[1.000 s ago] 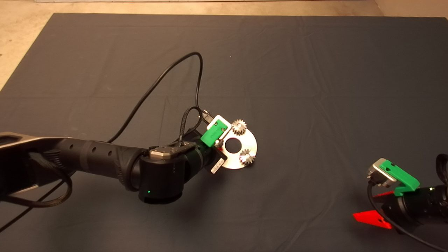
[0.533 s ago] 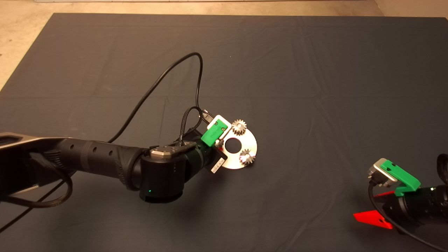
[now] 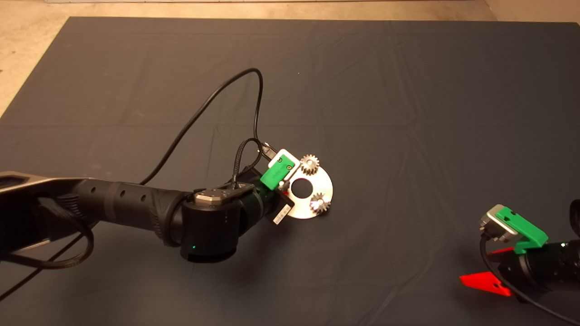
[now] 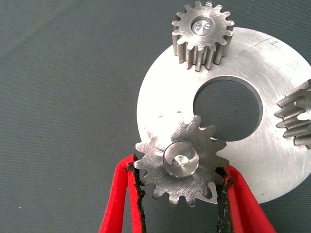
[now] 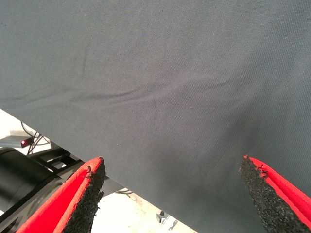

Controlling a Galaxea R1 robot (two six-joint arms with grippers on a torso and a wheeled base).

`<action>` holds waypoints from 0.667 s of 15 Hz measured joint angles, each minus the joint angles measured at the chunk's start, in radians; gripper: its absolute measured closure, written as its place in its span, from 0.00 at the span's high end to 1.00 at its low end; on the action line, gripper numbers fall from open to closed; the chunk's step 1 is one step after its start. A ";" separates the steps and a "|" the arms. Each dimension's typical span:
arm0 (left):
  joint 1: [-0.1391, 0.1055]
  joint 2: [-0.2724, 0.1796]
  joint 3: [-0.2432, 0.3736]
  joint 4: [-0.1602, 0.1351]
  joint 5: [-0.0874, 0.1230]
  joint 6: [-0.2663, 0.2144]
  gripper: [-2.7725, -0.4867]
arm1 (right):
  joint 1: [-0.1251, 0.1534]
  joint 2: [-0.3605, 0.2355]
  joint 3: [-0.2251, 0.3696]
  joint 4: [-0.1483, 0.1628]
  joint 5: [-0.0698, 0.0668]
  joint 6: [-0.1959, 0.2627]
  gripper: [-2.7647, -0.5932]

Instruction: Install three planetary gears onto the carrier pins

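Nearest you in the left wrist view: left gripper [image 4: 180, 187] has the third gear [image 4: 181, 166] between its fingers [image 4: 127, 194], pads on the tooth tips either side, closed down to about the gear's width. Gear looks seated over its pin [image 4: 181, 158], pin end shows in the bore, though you can't tell whether it's fully down on the disc [image 4: 272, 160].

Handling, as a judgement: small solid metal, stiff, dense for its size, won't deform. Teeth give the pads bite but the grip is only on tips, so it can roll or cock if you squeeze off-centre. Hold across the diameter on opposite teeth, as it is now. Don't grab by the flat faces (that would cover the bore).

Orientation: gear lies flat, bore axis upright along the pin, face up toward the camera. It's short and squat, no real long axis beyond the bore line. If it's tilted at all it will bind on the pin, so release straight.

Further out: second gear [image 4: 201, 34] sits on its pin at the disc's far rim, bore axis also upright. Another gear [image 4: 296, 119] on the disc edge, cut off by the frame.

Head view: left gripper at the disc's left side, two gears [image 3: 310, 164] [image 3: 320, 203] on the disc, all mid-mat [image 3: 408, 113].

Right gripper [image 5: 172, 194] is parked at lower right, fingers spread wide, holding nothing
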 joint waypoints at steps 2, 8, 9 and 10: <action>0.000 -0.003 0.000 0.000 0.000 0.000 0.05 | 0.000 0.000 0.000 0.000 0.000 0.000 0.67; 0.009 -0.003 0.000 0.000 -0.009 0.000 0.05 | 0.000 -0.005 0.000 0.000 0.001 0.000 0.67; 0.009 -0.003 0.000 0.000 -0.010 0.000 0.05 | 0.000 -0.005 0.000 0.000 0.001 0.000 0.67; 0.012 -0.004 0.000 0.000 -0.010 0.000 0.05 | 0.000 -0.005 0.000 0.000 0.001 0.000 0.67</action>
